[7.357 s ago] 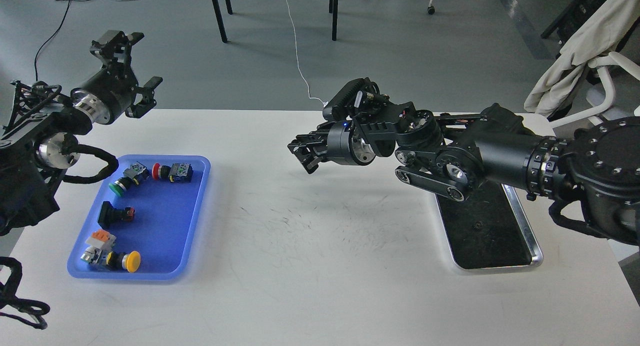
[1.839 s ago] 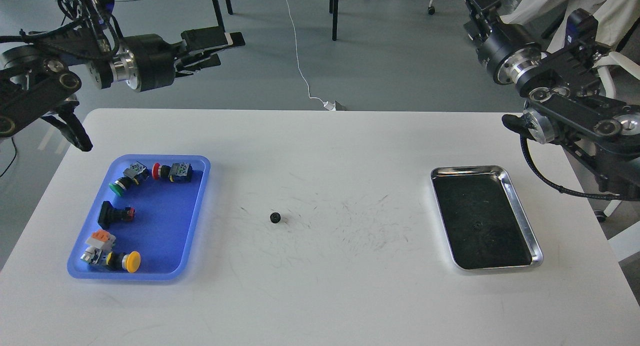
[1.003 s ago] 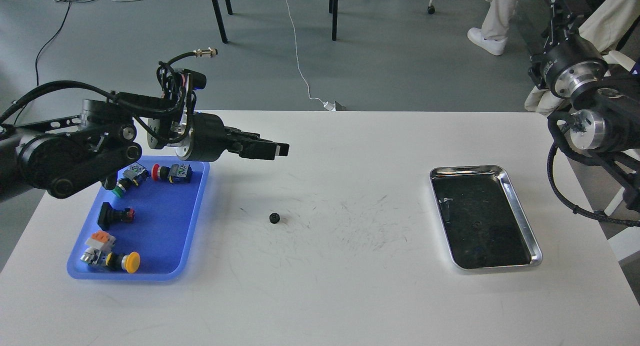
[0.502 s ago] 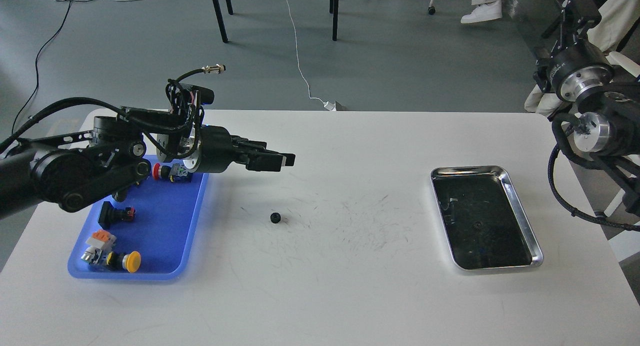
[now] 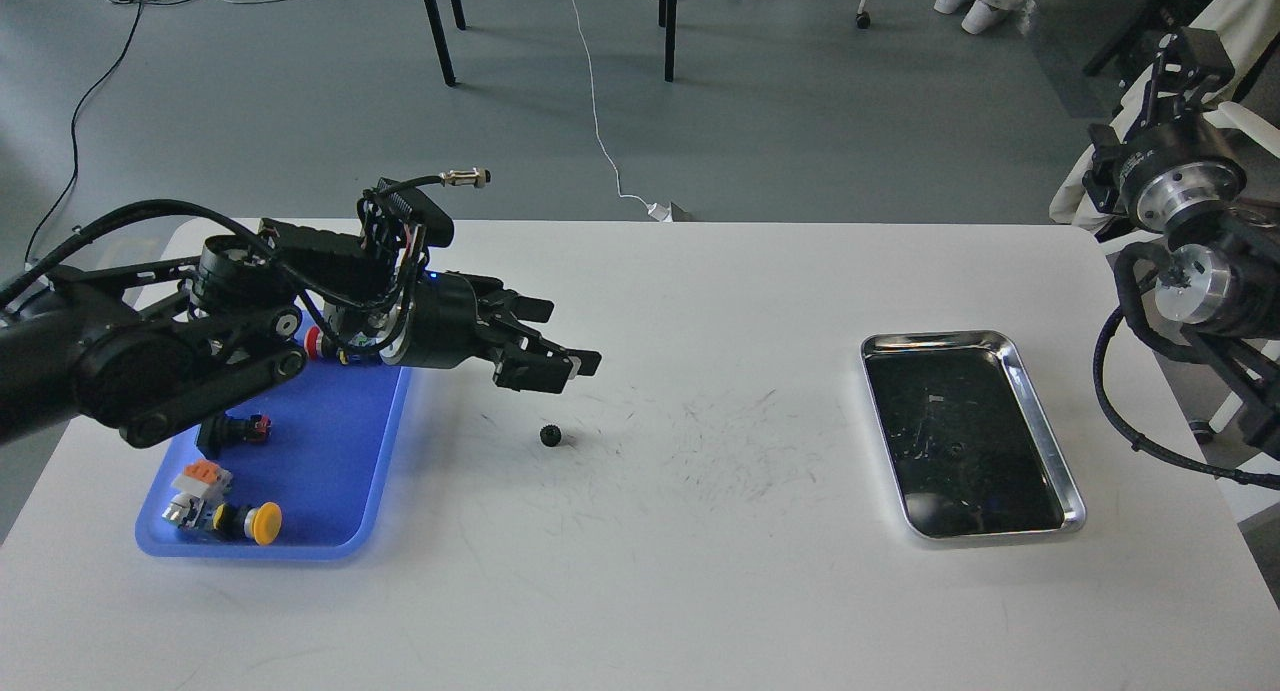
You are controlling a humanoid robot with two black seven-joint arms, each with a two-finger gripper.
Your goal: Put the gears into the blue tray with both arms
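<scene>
Lying on table, gear just below open left pincer.

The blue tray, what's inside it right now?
The blue tray holds push-button switches: a yellow-capped one, an orange-and-grey one, a black one and a red-capped one. No gear is visible there. The left arm covers the tray's far end.

gear: black
blue tray: solid blue
push-button switches: black bodies; caps yellow, red, orange
table: white, fine dark scuff marks near the centre
metal tray: shiny silver rim, dark inside
left arm: black
right arm: black, silver wrist rings
floor: grey
</scene>
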